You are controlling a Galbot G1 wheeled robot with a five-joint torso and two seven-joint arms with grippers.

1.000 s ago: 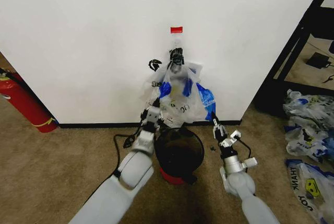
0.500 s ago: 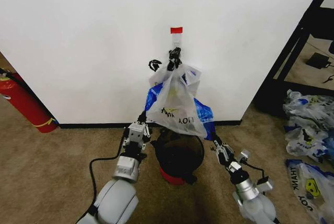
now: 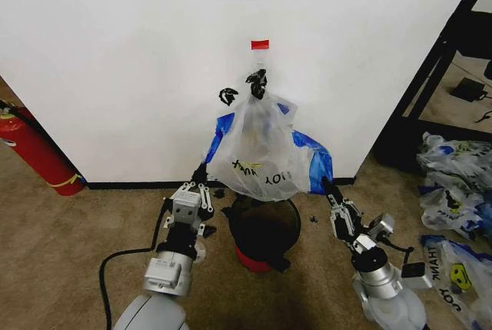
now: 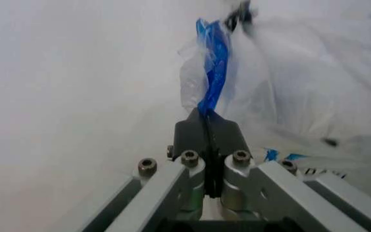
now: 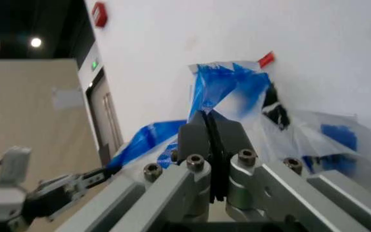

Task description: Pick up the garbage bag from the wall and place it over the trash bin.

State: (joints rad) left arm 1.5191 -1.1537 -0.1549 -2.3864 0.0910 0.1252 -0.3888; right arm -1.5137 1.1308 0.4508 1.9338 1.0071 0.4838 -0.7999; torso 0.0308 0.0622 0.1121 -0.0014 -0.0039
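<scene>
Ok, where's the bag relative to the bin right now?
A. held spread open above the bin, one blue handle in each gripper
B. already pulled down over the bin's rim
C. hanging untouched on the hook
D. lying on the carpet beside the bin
A: the garbage bag hangs above the trash bin, its blue handles pinched by the left gripper and the right gripper.

- The far side is closed off by a plain white wall (image 3: 138,61) edged with a black baseboard (image 3: 138,185).
- The floor is covered by tan carpet (image 3: 69,253).
- A red fire extinguisher (image 3: 34,153) is seen at far left.
- A black shelf frame (image 3: 442,61) is seen at right.
</scene>
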